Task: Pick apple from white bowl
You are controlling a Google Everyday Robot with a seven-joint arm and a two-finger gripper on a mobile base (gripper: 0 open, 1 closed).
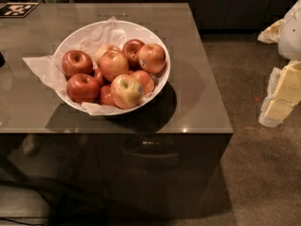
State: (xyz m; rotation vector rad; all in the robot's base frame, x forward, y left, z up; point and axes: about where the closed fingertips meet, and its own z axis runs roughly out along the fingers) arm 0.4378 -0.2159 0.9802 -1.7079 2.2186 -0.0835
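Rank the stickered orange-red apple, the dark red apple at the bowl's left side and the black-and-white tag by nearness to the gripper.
The gripper hangs at the view's right edge, off the table.
1. Orange-red apple, on the right side of the white bowl.
2. Dark red apple, on the bowl's left side.
3. Black-and-white tag, at the table's far left corner.

Glossy brown table, yellow-green apple, marker tag at far-left corner, carpet
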